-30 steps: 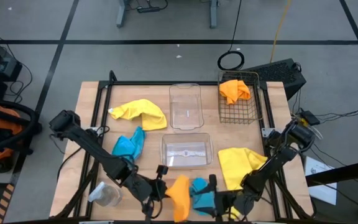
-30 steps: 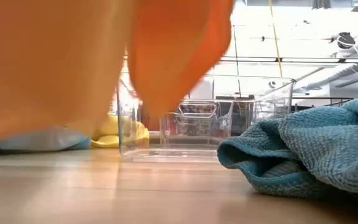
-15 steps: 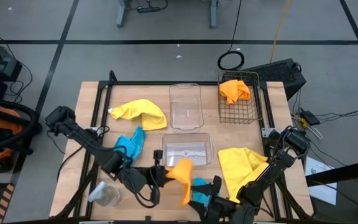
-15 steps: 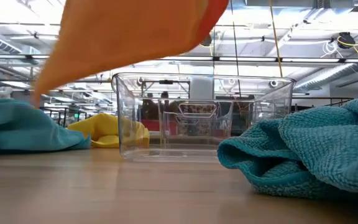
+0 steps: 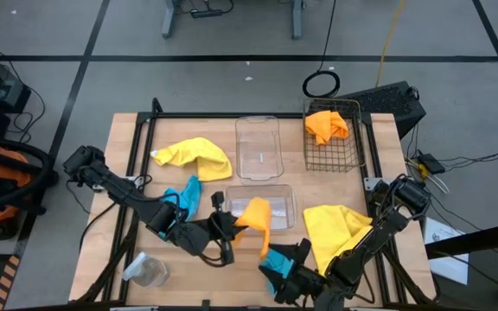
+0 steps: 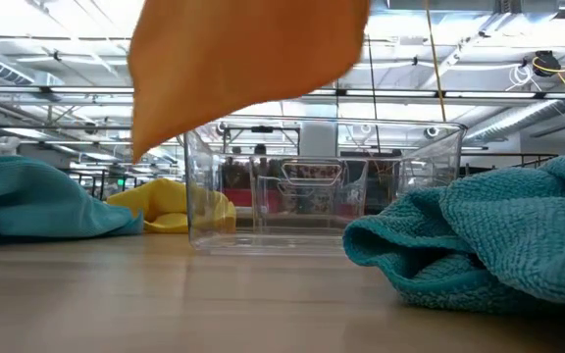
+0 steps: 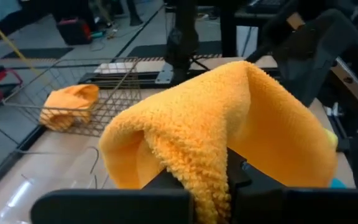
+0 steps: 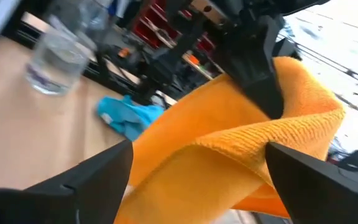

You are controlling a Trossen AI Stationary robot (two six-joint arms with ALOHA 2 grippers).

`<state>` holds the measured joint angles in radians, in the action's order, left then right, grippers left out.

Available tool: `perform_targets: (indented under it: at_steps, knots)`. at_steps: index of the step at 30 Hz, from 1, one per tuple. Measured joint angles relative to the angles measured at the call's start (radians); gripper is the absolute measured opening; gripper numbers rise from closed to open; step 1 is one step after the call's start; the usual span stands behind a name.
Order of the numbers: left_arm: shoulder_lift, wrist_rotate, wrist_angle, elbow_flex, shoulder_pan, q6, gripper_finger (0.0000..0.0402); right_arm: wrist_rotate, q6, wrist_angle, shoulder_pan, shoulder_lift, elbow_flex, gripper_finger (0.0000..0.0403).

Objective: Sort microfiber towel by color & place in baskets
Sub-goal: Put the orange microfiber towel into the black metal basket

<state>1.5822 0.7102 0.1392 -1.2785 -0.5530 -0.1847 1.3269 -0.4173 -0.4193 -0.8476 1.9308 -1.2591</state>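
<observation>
High view: left gripper (image 5: pixel 228 230) clamped on an orange towel (image 5: pixel 256 218), raised beside the near clear bin (image 5: pixel 259 208). Right gripper (image 5: pixel 277 273), fingers apart, over a turquoise towel (image 5: pixel 277 257).

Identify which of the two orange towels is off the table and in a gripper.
The orange towel near the table's middle, clamped in the left gripper. The other orange towel lies in the wire basket.

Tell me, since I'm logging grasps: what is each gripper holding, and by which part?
The left gripper is shut on the orange towel, pinching a bunched fold so the rest drapes down. The right gripper is open and holds nothing.
</observation>
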Motion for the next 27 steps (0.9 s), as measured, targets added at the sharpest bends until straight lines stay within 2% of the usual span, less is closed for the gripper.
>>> perform_targets:
  at_steps: [5,10,16,19,23,27]
  knots:
    - [0.000,-0.010,-0.033,0.000,0.017,-0.019,0.0020,0.047,-0.079,-0.003,0.022,0.000,0.000,0.0354]
    - [0.000,-0.136,-0.130,0.000,0.019,0.010,0.0020,0.119,-0.126,-0.017,0.080,0.000,0.000,0.0353]
    - [0.000,-0.245,-0.137,0.000,0.017,0.015,0.0020,0.100,-0.119,-0.050,0.137,0.000,0.000,0.0353]
    - [0.000,-0.302,-0.138,0.000,0.016,0.036,0.0020,0.029,-0.115,-0.066,0.156,0.000,0.000,0.0353]
    - [0.000,-0.360,-0.173,0.001,0.014,0.115,0.0020,-0.157,-0.105,-0.150,0.171,0.000,0.000,0.0349]
    - [0.000,-0.426,-0.195,0.001,0.014,0.192,0.0020,-0.266,-0.087,-0.204,0.176,0.000,0.000,0.0312]
